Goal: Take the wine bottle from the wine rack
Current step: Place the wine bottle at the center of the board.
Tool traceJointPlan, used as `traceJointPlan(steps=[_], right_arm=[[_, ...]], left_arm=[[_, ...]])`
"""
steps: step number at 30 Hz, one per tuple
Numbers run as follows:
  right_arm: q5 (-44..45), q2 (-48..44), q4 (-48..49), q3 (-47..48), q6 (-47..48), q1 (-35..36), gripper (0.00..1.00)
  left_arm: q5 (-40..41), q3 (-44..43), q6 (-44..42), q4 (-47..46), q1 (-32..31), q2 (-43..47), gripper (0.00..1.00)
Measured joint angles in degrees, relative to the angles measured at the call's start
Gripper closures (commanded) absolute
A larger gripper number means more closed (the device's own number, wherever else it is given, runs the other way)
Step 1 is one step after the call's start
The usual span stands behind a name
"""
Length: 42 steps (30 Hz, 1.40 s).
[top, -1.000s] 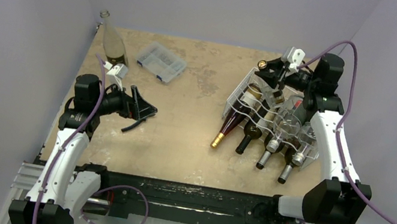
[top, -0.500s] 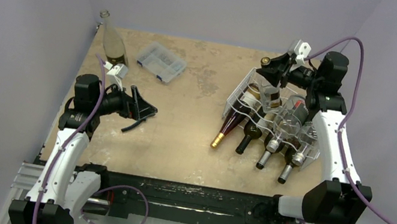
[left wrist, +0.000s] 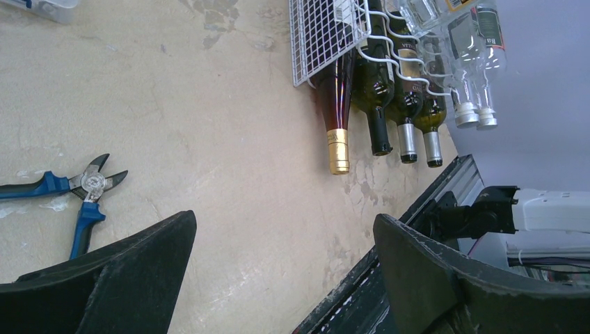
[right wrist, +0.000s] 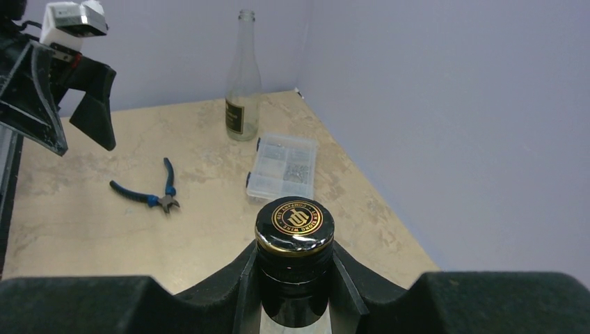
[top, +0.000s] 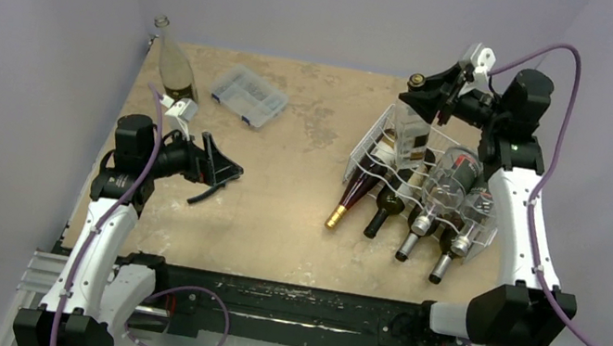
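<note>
- Two arms work here; nearest, our left pincer (top: 217, 166) hangs spread wide above the desk (top: 277, 215), holding nothing.
- Farther, the wine rack (left wrist: 327, 35) carries other bottles (top: 386, 207) in its cradles.
- At its far end our right pincer (right wrist: 295, 268) pinches the neck of the wine bottle (top: 410, 132), which hangs upright, its base low among the wires.
- We fear the base may catch a wire and drag the rack, or the neck may slip.
- The right wrist view shows the grip under the cap (right wrist: 294, 224); only the top view shows the bottle's body.
</note>
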State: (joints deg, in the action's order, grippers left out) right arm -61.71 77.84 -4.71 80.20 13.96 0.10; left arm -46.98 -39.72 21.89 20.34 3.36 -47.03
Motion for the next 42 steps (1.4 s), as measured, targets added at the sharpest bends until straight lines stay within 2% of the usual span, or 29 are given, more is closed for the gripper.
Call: traceJointPlan(steps=[14, 23, 35, 42], right_arm=[[-4.5, -0.9, 4.7, 2.2, -15.0, 1.4, 1.00], [-7.5, -5.4, 8.0, -2.0, -19.9, 9.4, 1.00], [-8.3, -3.2, 23.7, -12.9, -29.1, 19.8, 1.00], [-6.6, -0.2, 31.6, -15.9, -31.8, 24.5, 1.00]], left_arm=[[-0.3, 0.0, 0.0, -0.1, 0.0, 0.0, 0.00], [-0.3, 0.0, 0.0, -0.1, 0.0, 0.0, 0.00], [-0.3, 0.0, -0.2, -0.1, 0.0, 0.0, 0.00], [-0.3, 0.0, -0.4, -0.1, 0.0, 0.0, 0.00]])
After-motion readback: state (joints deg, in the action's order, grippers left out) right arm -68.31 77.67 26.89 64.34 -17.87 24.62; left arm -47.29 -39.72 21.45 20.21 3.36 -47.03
